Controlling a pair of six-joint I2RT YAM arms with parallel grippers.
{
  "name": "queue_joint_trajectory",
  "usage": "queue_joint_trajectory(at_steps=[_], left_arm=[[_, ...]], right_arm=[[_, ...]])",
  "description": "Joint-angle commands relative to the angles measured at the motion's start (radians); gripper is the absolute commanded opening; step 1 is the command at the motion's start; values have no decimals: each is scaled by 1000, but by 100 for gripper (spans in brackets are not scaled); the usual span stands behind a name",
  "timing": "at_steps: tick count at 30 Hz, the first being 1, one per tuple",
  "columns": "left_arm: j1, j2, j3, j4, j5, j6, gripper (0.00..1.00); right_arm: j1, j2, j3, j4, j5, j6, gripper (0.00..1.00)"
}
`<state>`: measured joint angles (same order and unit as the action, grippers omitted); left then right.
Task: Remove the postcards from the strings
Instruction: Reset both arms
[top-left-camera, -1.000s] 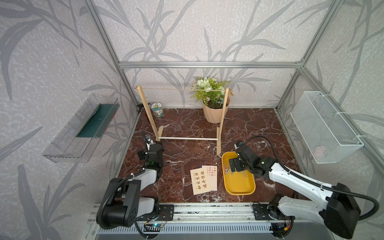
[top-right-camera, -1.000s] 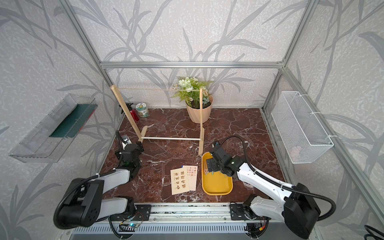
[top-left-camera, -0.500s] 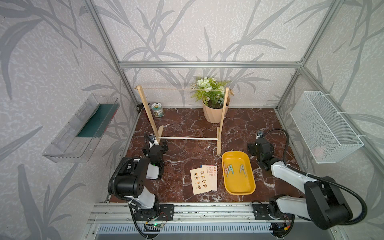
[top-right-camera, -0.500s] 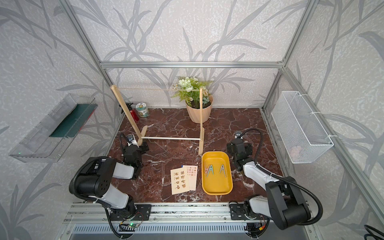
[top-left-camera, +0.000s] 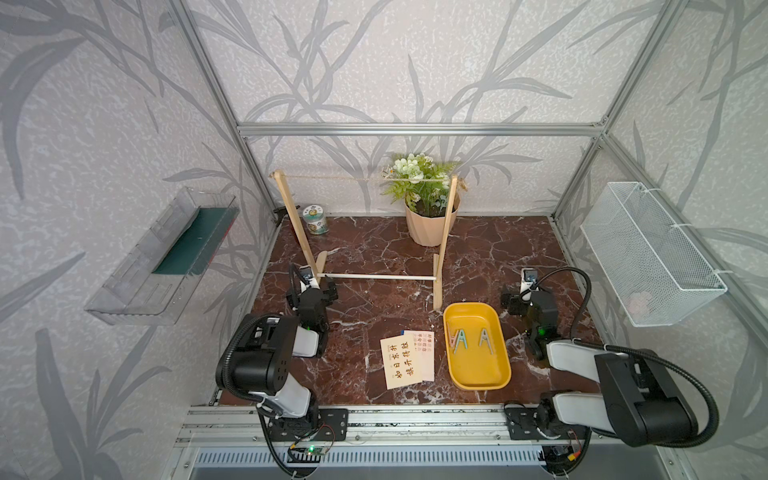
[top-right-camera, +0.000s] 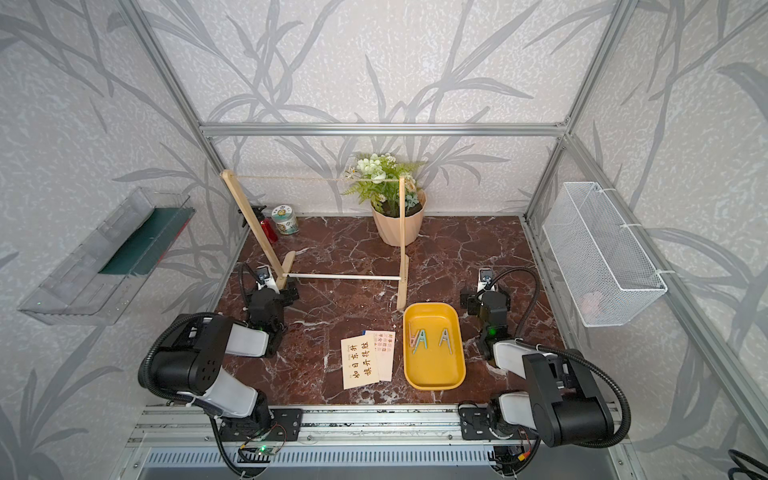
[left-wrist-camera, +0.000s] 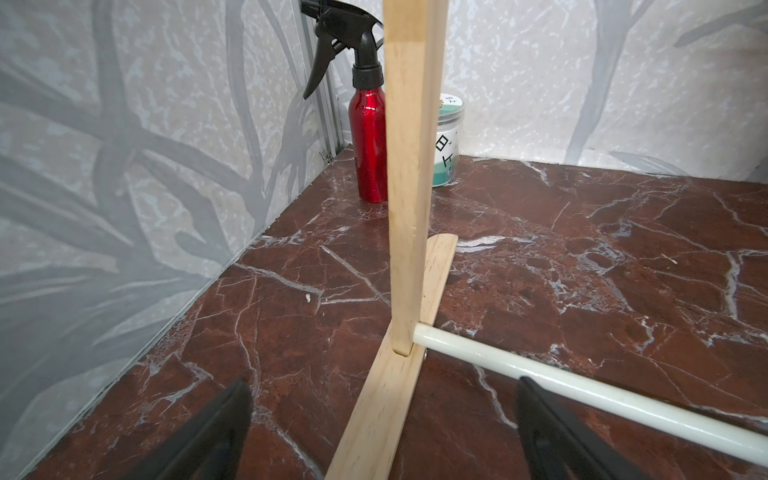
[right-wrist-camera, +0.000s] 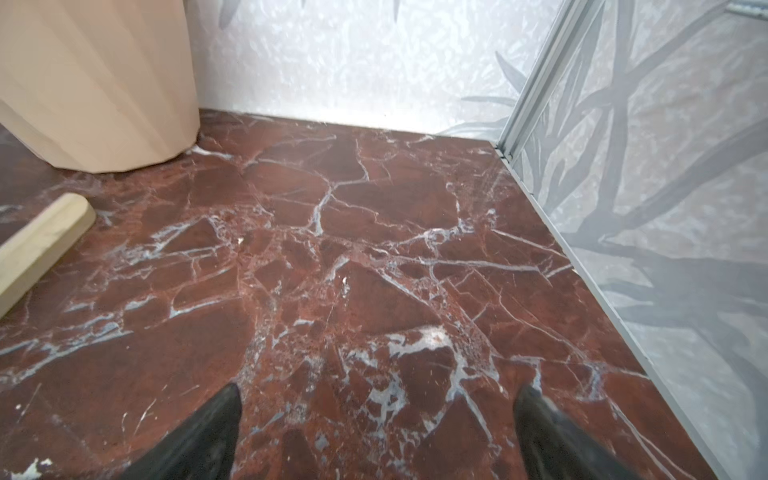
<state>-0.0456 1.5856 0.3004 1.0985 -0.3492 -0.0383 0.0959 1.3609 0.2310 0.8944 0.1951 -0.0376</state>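
The postcards (top-left-camera: 405, 359) (top-right-camera: 365, 359) lie stacked flat on the marble floor left of a yellow tray. The cream one with large calligraphy is on top, and a blue corner (top-left-camera: 402, 332) peeks out behind. The string (top-left-camera: 365, 178) (top-right-camera: 316, 179) runs bare between the tops of two wooden posts. My left gripper (top-left-camera: 320, 286) (left-wrist-camera: 382, 382) is open, low at the left post's foot (left-wrist-camera: 399, 374), holding nothing. My right gripper (top-left-camera: 519, 297) (right-wrist-camera: 378, 388) is open over bare floor right of the tray, also empty.
The yellow tray (top-left-camera: 478, 368) holds pastel clothespins (top-left-camera: 461, 338). A white dowel (top-left-camera: 374, 276) joins the posts. A potted plant (top-left-camera: 430, 226), a jar (top-left-camera: 315, 218) and a red spray bottle (left-wrist-camera: 368, 137) stand at the back. A wire basket (top-left-camera: 648, 253) hangs on the right wall, a clear shelf (top-left-camera: 162, 257) on the left.
My right gripper has drawn back from over the yellow tray to the floor at its right. My left gripper has barely moved. The postcards have not moved.
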Motion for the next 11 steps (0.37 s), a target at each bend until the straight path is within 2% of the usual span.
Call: queue_joint_trajectory(at_steps=[1, 3, 4, 7, 11], left_arm=[[-2, 0, 45, -55, -25, 8, 99], [-3, -1, 45, -55, -25, 7, 99], [-3, -1, 46, -54, -25, 8, 99], [-1, -2, 48, -59, -24, 6, 99], [-2, -2, 49, -61, -23, 5, 99]], right_arm=[[-13, 164, -10, 300, -186, -26, 100], [-13, 248, 21, 344, -171, -25, 99], [-13, 235, 33, 309, -133, -7, 99], [-13, 153, 91, 60, -33, 43, 99], [-8, 215, 98, 148, -46, 23, 99]])
